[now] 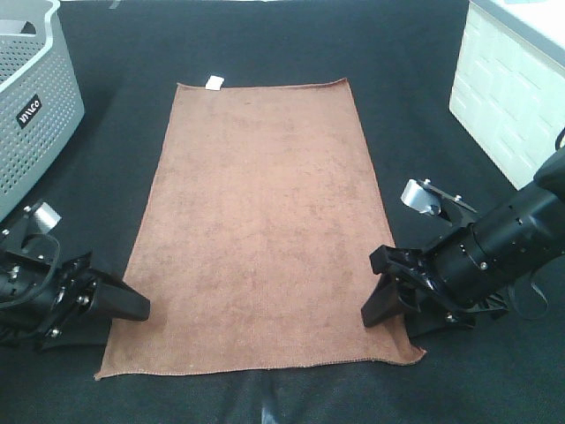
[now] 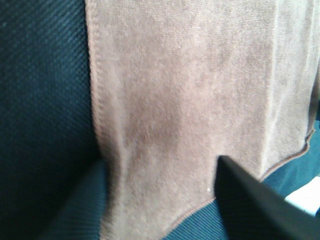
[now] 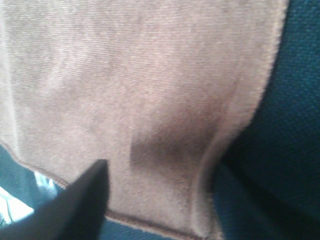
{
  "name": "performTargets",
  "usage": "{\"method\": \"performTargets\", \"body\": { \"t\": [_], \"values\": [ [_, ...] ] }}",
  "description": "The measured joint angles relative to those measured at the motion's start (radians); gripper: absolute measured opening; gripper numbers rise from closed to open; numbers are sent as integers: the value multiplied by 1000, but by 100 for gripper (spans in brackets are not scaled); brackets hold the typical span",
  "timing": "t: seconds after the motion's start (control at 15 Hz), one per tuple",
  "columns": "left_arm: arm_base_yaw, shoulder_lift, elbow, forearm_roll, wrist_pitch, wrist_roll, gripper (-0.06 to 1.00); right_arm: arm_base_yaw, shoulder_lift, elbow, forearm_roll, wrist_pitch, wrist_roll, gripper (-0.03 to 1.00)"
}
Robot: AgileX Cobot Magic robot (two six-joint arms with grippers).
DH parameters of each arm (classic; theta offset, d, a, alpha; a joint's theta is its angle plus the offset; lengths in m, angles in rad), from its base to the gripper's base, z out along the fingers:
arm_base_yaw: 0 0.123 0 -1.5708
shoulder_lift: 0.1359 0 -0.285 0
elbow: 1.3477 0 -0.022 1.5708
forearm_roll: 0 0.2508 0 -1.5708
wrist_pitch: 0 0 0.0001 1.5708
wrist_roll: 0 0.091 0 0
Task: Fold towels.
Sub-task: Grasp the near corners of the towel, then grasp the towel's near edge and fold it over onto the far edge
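grey perforated basket (image 1: 40, 141), white panelled box (image 1: 500, 93)

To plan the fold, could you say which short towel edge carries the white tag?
The far towel edge, opposite both claws; the near edge has none.

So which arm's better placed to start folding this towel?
Neither wins: the left gripper, open, straddles the towel at its near left edge; the right gripper, open, at its near right. Probably both lift.

towel (image 1: 256, 230): matt fuzzy terry cloth | table cover (image 1: 397, 106): dark woven fabric | basket (image 1: 35, 115): perforated plastic
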Motion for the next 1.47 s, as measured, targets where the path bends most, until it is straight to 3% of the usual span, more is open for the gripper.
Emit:
{"method": "performTargets", "body": {
  "t": [0.2,0.27,0.53,0.67,0.87,1.07,1.47],
  "values": [
    [0,16,-11,2,-13,4,22,1,13,0,-4,-35,0,18],
    [0,16,-11,2,-16,23,4,1,13,0,-4,-35,0,2],
    [0,14,-11,6,-16,29,0,2,11,0,9,-36,1,0],
    [0,-25,-11,47,-18,-6,0,2,-24,1,8,-34,11,0],
    [0,-127,-10,204,-18,-158,0,2,-108,18,-53,-9,93,0],
    [0,-197,-9,336,-15,-282,0,2,-164,88,-71,-10,103,0],
    [0,-324,58,553,54,-449,0,2,-251,201,-71,13,116,0]
  ]
}}
